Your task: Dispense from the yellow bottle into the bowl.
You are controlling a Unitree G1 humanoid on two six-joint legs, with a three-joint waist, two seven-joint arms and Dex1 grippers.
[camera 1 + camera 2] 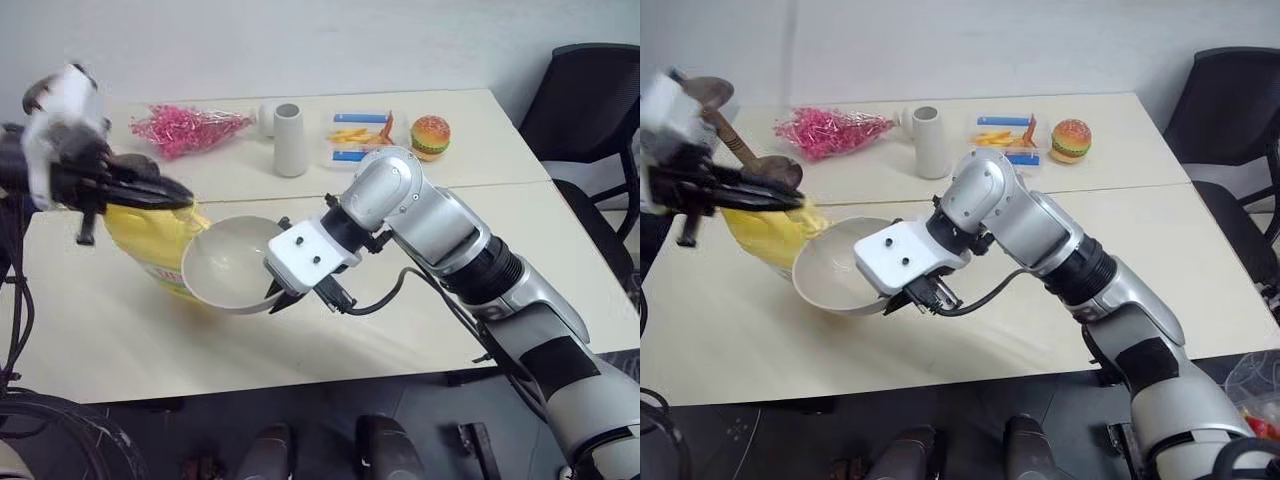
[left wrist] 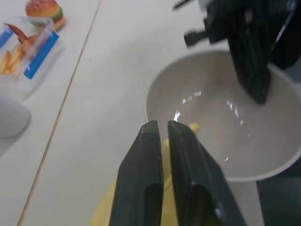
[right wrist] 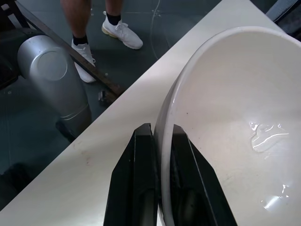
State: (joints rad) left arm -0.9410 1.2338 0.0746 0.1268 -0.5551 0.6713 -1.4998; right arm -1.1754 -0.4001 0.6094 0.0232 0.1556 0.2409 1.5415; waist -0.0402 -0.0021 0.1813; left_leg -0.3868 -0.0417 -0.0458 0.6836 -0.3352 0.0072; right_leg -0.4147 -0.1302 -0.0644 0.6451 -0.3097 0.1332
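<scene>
Right gripper: pinched on the rim of the bowl, which is held tilted above the table.
Left gripper: fingers nearly pressed together, holding the yellow bottle.
Yellow bottle: touching the bowl's far side.
Bowl contents: a clear wet patch is seen inside.

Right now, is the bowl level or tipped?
Tipped. The right gripper pinches the bowl by its rim, opening tilted toward the yellow bottle.

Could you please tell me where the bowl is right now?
In the left eye view the bowl is lifted and tilted at centre-left, its rim pinched by the right gripper, right beside the yellow bottle.
</scene>
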